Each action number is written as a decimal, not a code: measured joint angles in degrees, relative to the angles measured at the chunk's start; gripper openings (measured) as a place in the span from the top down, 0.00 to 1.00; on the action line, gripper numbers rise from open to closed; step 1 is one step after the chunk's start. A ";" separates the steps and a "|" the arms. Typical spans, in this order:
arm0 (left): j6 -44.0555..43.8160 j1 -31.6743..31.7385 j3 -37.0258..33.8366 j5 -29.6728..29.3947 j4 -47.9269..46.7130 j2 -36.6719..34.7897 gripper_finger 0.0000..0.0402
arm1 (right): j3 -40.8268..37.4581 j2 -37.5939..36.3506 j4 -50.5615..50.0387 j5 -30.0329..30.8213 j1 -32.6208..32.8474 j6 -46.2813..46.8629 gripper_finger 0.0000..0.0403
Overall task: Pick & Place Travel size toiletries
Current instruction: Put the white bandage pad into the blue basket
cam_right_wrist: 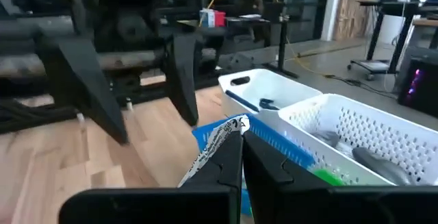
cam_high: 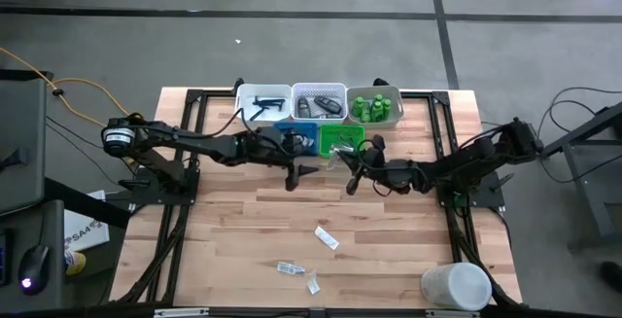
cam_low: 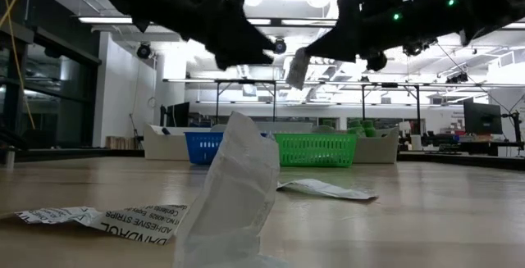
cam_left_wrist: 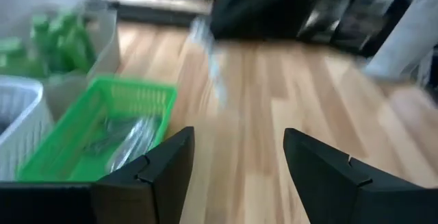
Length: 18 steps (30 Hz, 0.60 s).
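My right gripper (cam_high: 352,180) hangs above the table's middle, just in front of the green tray (cam_high: 341,139), shut on a clear-and-white flat packet (cam_right_wrist: 213,142). My left gripper (cam_high: 298,176) hovers beside it, in front of the blue tray (cam_high: 291,135). It is open (cam_left_wrist: 236,162) with nothing between its fingers. Three more packets (cam_high: 327,238) (cam_high: 289,268) (cam_high: 313,284) are on the near half of the table, one of them standing up. Small green bottles (cam_high: 375,107) stand in the far right tray, and dark pieces (cam_high: 320,104) lie in the white mesh tray. My right gripper pinches the packet between its two fingers at one end (cam_right_wrist: 229,136). The fingers come about level from the table's right side. The rest of the packet (cam_low: 296,68) sticks out past the fingertips and droops, lifted clear of the table.
A row of three trays stands along the far edge, with a white one (cam_high: 263,104) at its left. The blue and green trays sit just in front of that row. A large white cylindrical container (cam_high: 455,287) stands at the near right corner. Bare wood lies between the grippers and the loose packets.
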 joint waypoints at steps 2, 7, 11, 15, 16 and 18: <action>0.02 -0.74 0.20 -0.04 2.17 0.74 0.44 | -0.03 1.12 2.40 -0.97 -0.38 -1.30 0.99; -0.03 -0.97 0.10 -0.17 3.53 1.62 0.44 | 0.20 4.45 9.86 -4.21 -0.66 -3.61 0.99; -1.56 -0.88 -0.01 -0.43 3.18 1.92 0.44 | 0.73 6.77 12.86 -6.01 -0.66 -4.07 0.99; -1.58 -0.91 0.06 -0.37 3.12 2.62 0.44 | 3.38 9.34 13.64 -6.05 -0.77 -4.72 0.99; -1.73 -0.91 -0.01 -0.35 3.04 2.62 0.44 | 4.12 10.05 13.46 -6.17 -0.79 -5.28 0.99; -1.73 -0.91 0.06 -0.37 3.42 2.57 0.44 | 6.22 11.77 13.57 -6.61 -0.79 -6.64 0.99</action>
